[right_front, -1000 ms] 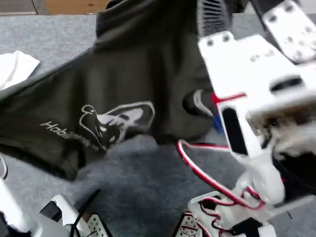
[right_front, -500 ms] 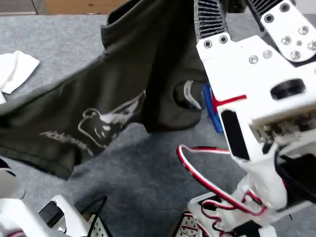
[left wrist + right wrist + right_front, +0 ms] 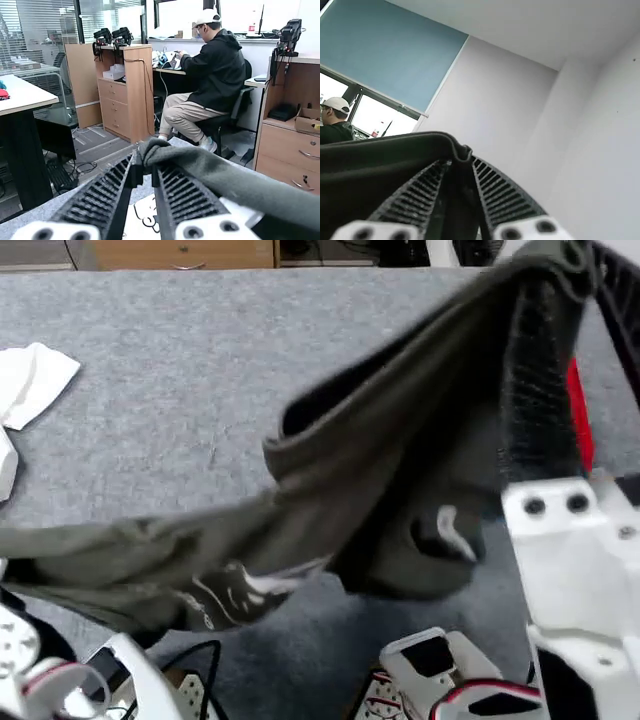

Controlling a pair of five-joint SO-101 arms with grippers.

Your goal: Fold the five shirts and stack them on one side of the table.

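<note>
A dark olive shirt (image 3: 400,470) with a white print hangs above the grey table (image 3: 200,350), stretched between both arms. My right gripper (image 3: 565,260) holds one end high at the right, close under the high camera. In the right wrist view that gripper (image 3: 462,160) is shut on a fold of the shirt (image 3: 380,165). In the left wrist view my left gripper (image 3: 145,160) is shut on another bunched edge of the shirt (image 3: 225,180). The shirt's low end runs off toward the table's front left.
A white garment (image 3: 30,380) lies at the table's left edge. The arms' white bases and cables (image 3: 430,670) stand along the front edge. Bare grey surface spreads across the far half, with wooden furniture (image 3: 180,252) beyond it.
The right gripper has risen and pulled the shirt up. The shirt, already lifted a second ago, now hangs stretched in the air, and the far table surface has come into sight.
</note>
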